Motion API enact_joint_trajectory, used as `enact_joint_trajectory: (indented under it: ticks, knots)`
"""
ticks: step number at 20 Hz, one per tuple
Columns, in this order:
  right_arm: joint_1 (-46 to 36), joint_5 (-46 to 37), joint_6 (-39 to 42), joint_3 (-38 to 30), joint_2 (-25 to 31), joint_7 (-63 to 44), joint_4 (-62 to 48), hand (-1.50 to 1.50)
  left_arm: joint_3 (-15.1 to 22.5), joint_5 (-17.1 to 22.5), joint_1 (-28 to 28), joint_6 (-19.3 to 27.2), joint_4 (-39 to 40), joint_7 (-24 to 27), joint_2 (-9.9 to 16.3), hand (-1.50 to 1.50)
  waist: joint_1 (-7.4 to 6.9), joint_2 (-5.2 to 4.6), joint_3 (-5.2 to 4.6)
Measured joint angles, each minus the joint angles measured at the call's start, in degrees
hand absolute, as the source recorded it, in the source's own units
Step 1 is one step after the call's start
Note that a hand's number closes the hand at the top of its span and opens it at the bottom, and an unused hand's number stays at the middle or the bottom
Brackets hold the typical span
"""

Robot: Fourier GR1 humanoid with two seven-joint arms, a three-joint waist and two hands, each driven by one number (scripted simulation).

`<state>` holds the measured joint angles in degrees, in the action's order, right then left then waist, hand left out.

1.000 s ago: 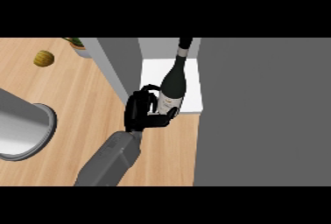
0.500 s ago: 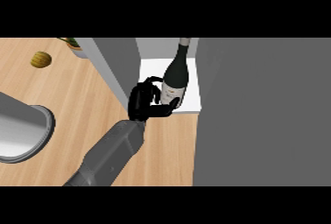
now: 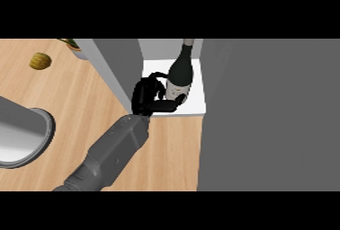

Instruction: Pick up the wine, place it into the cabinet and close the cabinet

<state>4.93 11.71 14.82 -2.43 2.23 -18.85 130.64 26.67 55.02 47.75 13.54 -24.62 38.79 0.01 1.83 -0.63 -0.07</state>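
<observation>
wine (image 3: 181,74) is held over the white cabinet shelf (image 3: 192,107), left hand (image 3: 147,95) fingers (image 3: 159,77) curled around its base.

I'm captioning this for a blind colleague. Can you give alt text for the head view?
A black hand curls round a dark wine bottle held over the white floor of the open cabinet. Left of it lies the wooden counter, with a small round yellowish object and a grey pot.
</observation>
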Motion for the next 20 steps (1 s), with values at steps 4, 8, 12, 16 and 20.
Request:
enact_joint_trajectory:
  ticks: [4, 8, 12, 16, 20]
  knots:
    - [-1.3, 1.4, 0.8, -1.5, 0.8, 0.7, -1.5, -1.5, 0.9, 1.8, 2.0, 0.4, 2.0, 0.1, 0.0, 1.5, 0.51, -0.18, 0.0]
    - [-0.8, 0.3, 0.6, -0.2, 0.2, 1.0, -1.2, -1.5, 1.1, 3.2, 4.3, 1.7, 4.5, -1.0, 0.0, 1.5, 0.72, -0.22, 0.0]
    - [-1.0, -0.8, 0.6, 0.4, -0.1, 1.9, -1.9, -1.5, 0.7, 3.2, 6.1, 0.5, 8.2, -1.0, 0.0, 1.5, 0.87, -0.23, 0.02]
    - [-1.4, -0.2, 0.9, -0.1, 0.3, 2.0, -2.0, -1.5, -0.7, 3.6, 7.4, -1.0, 11.4, 0.0, 0.0, 1.5, 1.23, -0.33, 0.0]
    - [-1.8, -0.9, 0.5, 0.9, -0.2, 1.7, -2.0, -1.5, -2.2, 4.1, 8.1, -2.0, 13.6, 2.0, 0.0, 1.5, 1.45, -0.42, -0.01]
